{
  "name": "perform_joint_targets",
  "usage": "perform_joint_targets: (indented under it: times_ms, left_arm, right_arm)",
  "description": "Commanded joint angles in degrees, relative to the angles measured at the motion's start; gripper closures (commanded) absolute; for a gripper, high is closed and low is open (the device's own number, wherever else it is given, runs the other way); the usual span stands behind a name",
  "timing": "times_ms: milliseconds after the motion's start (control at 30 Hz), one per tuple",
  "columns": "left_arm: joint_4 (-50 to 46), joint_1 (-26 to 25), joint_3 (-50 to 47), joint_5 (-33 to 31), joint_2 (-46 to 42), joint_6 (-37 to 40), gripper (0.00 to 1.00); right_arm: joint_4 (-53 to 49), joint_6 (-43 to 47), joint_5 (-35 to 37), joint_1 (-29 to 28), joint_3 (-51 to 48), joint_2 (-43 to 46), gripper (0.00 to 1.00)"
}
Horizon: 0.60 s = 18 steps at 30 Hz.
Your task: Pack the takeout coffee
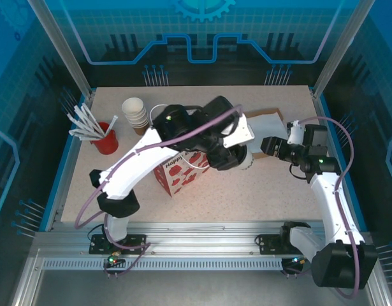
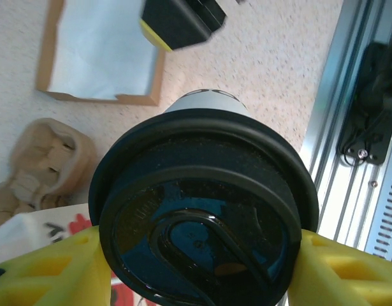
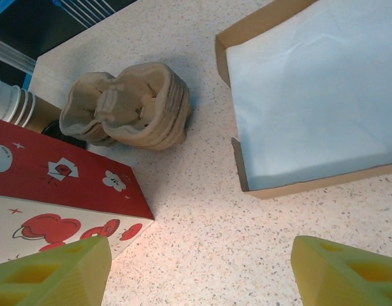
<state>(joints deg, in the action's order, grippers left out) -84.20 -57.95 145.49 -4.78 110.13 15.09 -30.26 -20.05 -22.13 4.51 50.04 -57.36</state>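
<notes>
Your left gripper [image 2: 196, 268] clamps the coffee [image 2: 205, 217]; your right gripper [image 3: 199, 274] gapes empty, bag [image 3: 55, 191] at its 10 o'clock.

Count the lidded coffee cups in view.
1. The lidded cup is clamped in the left gripper, beside the red-and-white bag. Others may be hidden from these views.

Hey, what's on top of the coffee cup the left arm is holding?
A round black lid caps the coffee cup, held between the left tool's yellow fingers. The lid covers the opening, so the cup's contents cannot be seen.
</notes>
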Motion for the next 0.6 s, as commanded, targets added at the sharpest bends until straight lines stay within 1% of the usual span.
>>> perform_joint_targets:
  times_ms: [0,100,200,333,467,567]
  left_arm:
    - [1.32,3.85,1.64,-1.47,-4.63,-1.56,0.51]
    - [2.22,7.22,1.35,-0.20,-8.18,-3.43,0.52]
    - [1.16,11.24,0.22,-0.64,-11.28,-4.82,0.53]
    - [-0.77,16.45,-5.48,-1.64,-16.31,-6.18,0.53]
    - [-2.89,20.92,-12.08,-2.36,-21.34,-6.81,0.53]
    - [-4.77,24.29,-15.79,-2.22,-23.25,-7.09,0.53]
  right_arm:
    - [-1.98,1.43,1.90,-3.30,3.49,0.51,0.24]
    - [-2.04,1.25,2.83,-6.57,5.09,0.28,0.25]
    - [-2.84,1.74,4.28,-11.10,8.06,-0.43,0.25]
    - [-3.31,2.55,5.82,-17.60,13.65,-2.48,0.25]
    - [-3.65,4.06,7.12,-25.53,21.47,-7.95,0.26]
    - [-4.15,5.60,8.60,-30.36,27.47,-14.07,0.26]
